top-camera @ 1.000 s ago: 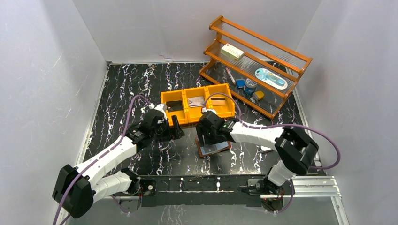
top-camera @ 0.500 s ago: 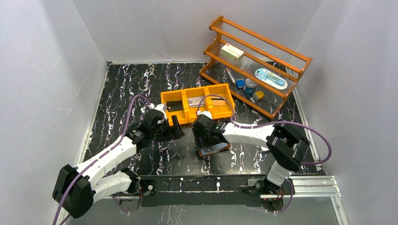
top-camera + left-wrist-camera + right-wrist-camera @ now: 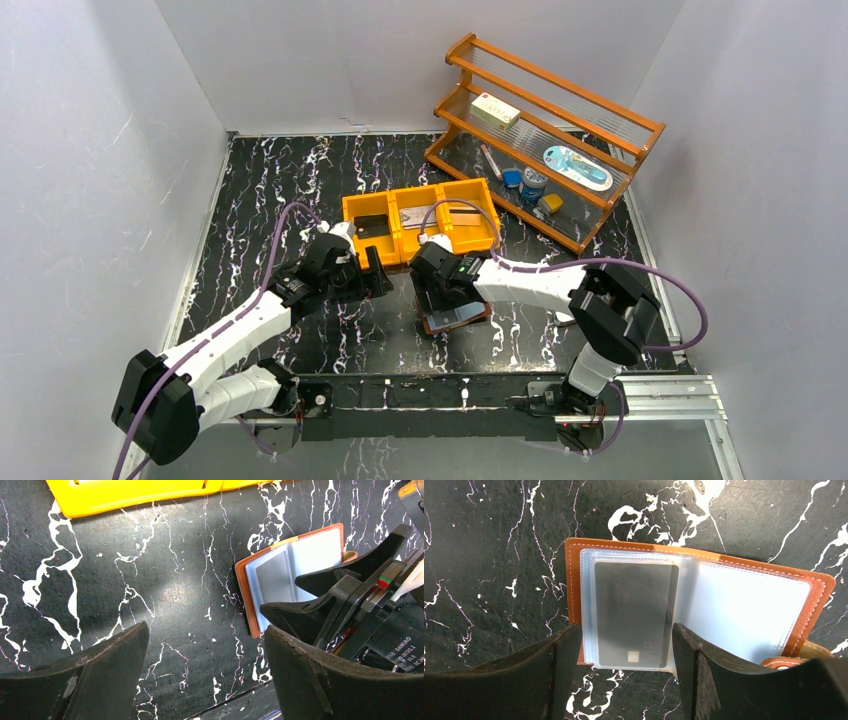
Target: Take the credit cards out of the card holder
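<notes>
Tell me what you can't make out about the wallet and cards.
- Top view: the right pincer covers most of the open brown leather card holder.
- Right wrist view: print on the dark grey plastic card is too faint; anything behind it is hidden.
- Left wrist view: the right pincer hides the holder's lower right part.

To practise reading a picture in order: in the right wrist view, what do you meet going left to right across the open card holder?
The card holder, its stitched brown edge → dark credit card inside a clear sleeve → pale sleeve showing no card → snap-button tab.
</notes>
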Tool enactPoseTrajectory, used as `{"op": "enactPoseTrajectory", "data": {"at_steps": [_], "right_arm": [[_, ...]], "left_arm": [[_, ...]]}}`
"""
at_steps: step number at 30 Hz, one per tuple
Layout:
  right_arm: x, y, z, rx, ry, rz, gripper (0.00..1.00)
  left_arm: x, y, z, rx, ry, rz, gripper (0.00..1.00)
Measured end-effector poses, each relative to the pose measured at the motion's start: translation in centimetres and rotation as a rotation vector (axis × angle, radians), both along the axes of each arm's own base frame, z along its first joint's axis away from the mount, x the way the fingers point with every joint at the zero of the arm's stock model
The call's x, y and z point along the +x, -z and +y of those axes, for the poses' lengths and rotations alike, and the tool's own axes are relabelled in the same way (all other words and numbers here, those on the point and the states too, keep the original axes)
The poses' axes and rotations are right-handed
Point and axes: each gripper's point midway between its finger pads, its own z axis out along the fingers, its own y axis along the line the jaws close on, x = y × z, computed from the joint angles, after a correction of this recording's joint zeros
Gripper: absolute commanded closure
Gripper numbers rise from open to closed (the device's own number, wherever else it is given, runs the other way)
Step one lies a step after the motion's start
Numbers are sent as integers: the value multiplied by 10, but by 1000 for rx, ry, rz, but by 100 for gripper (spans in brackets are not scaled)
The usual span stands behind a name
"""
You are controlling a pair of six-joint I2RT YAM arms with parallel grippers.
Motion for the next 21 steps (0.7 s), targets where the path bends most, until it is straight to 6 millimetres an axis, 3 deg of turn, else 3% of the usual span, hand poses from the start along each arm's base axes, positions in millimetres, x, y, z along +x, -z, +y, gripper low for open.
{"op": "enactPoseTrajectory", "data": {"at_steps": [6,16,21], "right_arm": [[-1,7,-4,-30,7,10,27],[-2,10,3,7,24,28,44],[-13,7,14,123,38,65,43]], "left_arm": [[0,0,0,2,0,2,15],[0,3,0,7,2,9,15],[0,3,0,8,2,9,15]]}}
